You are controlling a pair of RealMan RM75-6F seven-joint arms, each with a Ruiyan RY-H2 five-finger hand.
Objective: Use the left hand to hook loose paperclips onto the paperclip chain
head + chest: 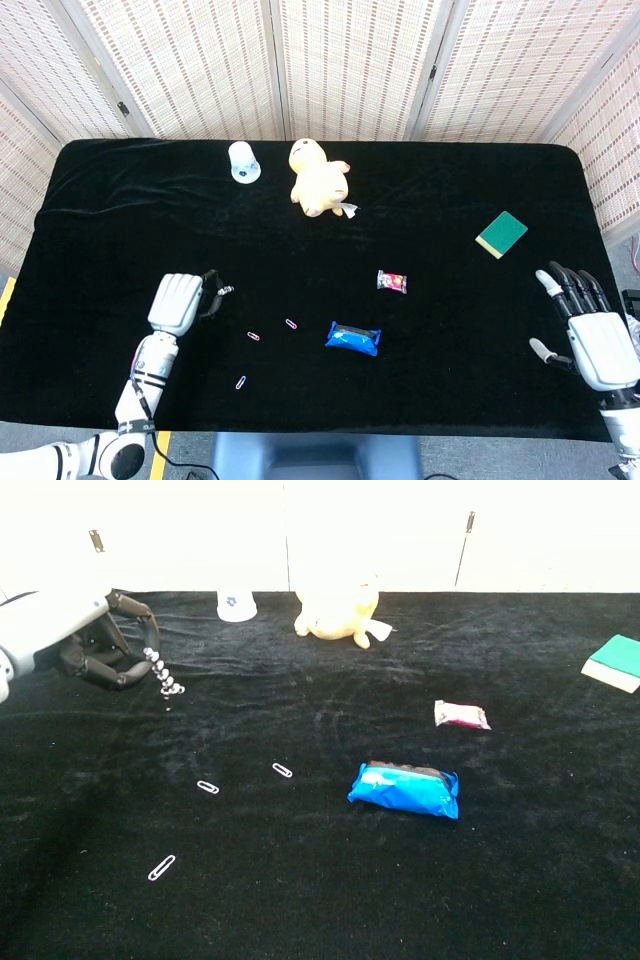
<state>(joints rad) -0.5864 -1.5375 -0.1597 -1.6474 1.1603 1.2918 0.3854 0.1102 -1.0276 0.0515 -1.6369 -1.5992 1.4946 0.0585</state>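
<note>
A short paperclip chain [165, 677] is pinched in the curled left hand [75, 640]; three loose paperclips [207, 787] are scattered at its 5 o'clock. The right hand [590, 325] is spread, nothing held.

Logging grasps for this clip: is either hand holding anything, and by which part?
The left hand pinches the paperclip chain by its upper end; the rest dangles toward the table. The right hand holds nothing, fingers spread.
</note>
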